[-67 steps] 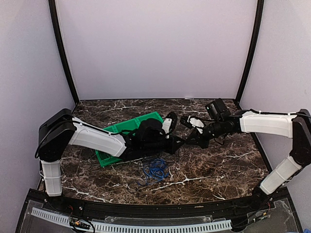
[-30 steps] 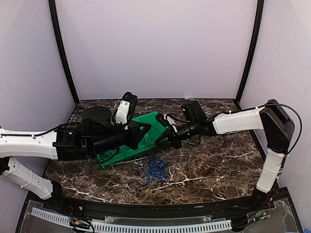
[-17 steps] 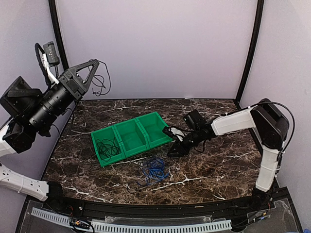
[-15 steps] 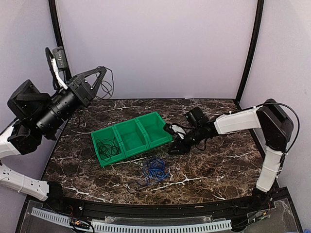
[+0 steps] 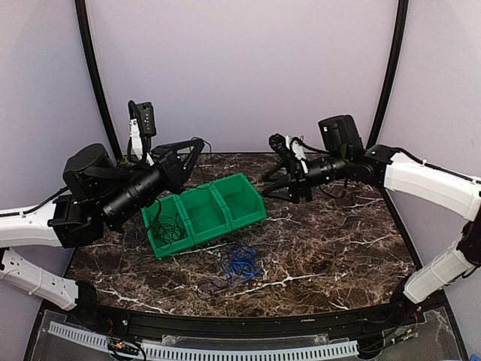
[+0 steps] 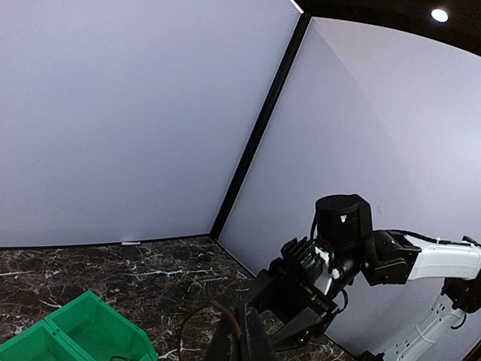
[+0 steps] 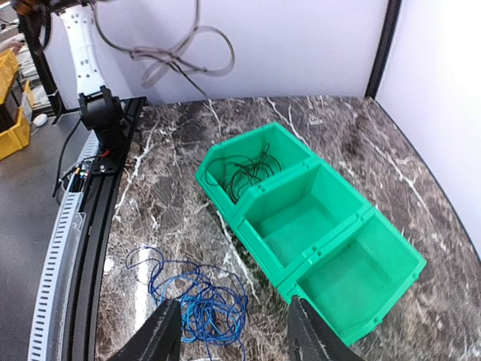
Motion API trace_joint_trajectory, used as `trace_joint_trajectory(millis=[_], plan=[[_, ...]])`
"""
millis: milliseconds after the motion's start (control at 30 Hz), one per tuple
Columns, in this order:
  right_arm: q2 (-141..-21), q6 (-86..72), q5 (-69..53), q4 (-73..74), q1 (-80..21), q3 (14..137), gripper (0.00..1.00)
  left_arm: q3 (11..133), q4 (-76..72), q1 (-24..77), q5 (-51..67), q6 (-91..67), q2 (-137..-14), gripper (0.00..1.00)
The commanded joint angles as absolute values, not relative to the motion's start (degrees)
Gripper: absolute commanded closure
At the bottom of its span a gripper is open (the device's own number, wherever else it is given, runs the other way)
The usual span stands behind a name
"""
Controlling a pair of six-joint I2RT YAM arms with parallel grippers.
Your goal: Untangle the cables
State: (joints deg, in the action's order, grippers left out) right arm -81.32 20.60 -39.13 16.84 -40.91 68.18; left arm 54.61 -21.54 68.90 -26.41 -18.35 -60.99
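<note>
Blue cable (image 7: 197, 308) lay loose on the tabletop (image 7: 173, 188) just below the right tool (image 7: 234, 320), jaws apart, while the left tool (image 6: 242, 331), apparently clamped on a black cable (image 6: 203, 307), held it high, likely to separate it.

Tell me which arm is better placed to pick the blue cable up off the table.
Right, probably: the right pincer is open and empty, with the blue cable between its fingers in the wrist view. The left pincer is raised and seems shut on a black cable.
</note>
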Motion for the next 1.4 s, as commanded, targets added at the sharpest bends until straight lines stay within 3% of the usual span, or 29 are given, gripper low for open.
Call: trace_joint_trajectory(millis=[0, 133, 367, 767, 1100, 1367], plan=[[-81.7, 18.6, -47.3, 19.9, -41.9, 74.9, 0.53, 51.7, -28.2, 69.0, -26.2, -20.5, -61.9, 1.0], [-84.6, 19.0, -50.8, 23.1, -44.9, 79.4, 0.59, 50.5, -31.4, 69.0, -27.8, -21.6, -62.7, 1.0], [-88.2, 18.7, -44.6, 22.7, -50.1, 82.6, 0.65, 49.2, -37.7, 69.0, -30.1, -23.4, -63.9, 1.0], [-91.5, 15.7, -45.0, 21.2, -53.4, 86.5, 0.66, 50.5, -39.8, 69.0, -29.9, -24.1, -65.8, 1.0], [-92.3, 9.9, -33.6, 16.9, -54.0, 86.5, 0.48, 51.3, -41.4, 69.0, -27.9, -26.6, -67.2, 1.0], [-95.8, 5.1, -27.5, 15.9, -54.0, 89.8, 0.46, 51.6, -43.3, 69.0, -26.7, -29.8, -68.4, 1.0]])
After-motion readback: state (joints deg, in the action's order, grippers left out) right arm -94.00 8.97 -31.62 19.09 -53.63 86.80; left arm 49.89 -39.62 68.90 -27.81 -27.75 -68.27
